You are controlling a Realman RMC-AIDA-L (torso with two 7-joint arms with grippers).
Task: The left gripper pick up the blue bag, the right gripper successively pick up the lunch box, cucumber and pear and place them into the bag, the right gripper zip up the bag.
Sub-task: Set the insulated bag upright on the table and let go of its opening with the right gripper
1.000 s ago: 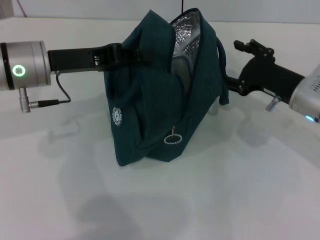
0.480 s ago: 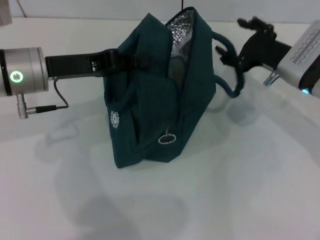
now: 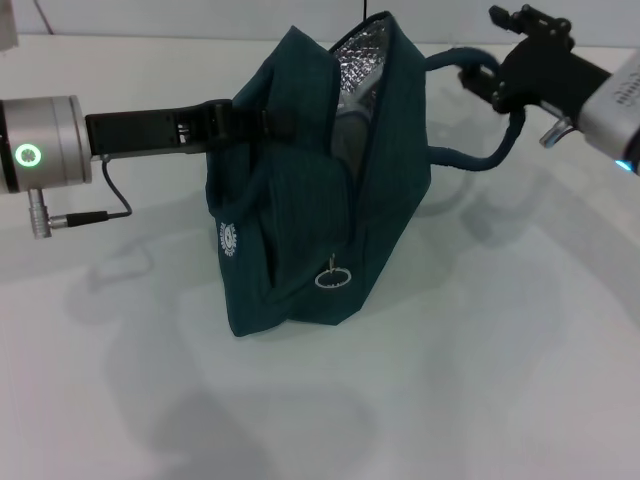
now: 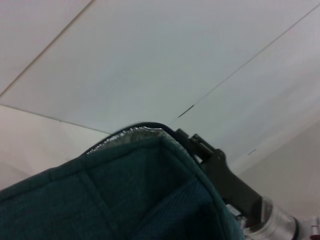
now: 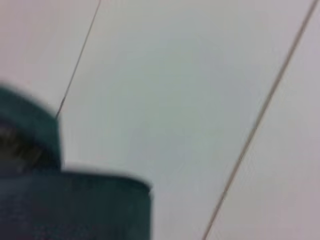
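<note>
The blue bag (image 3: pixel 300 220) stands on the white table, its mouth open and silver lining (image 3: pixel 362 52) showing. My left gripper (image 3: pixel 255 112) reaches in from the left and is shut on the bag's upper left edge. My right gripper (image 3: pixel 487 82) is at the upper right, open at the bag's handle strap (image 3: pixel 505 140), which is stretched away from the bag. A pale shape (image 3: pixel 347 125) lies inside the mouth; I cannot tell whether it is the lunch box. Cucumber and pear are out of view. The left wrist view shows bag fabric (image 4: pixel 125 190) and the right gripper (image 4: pixel 225 175) beyond it.
The white table (image 3: pixel 480 360) spreads in front of and around the bag. A zipper pull ring (image 3: pixel 333 278) hangs on the bag's front side. A thin cable (image 3: pixel 112 195) dangles from my left wrist. The right wrist view shows blurred bag fabric (image 5: pixel 30 125).
My right gripper rose and moved away to the right from beside the bag, drawing the handle strap out with it. The left gripper and bag body barely shifted.
</note>
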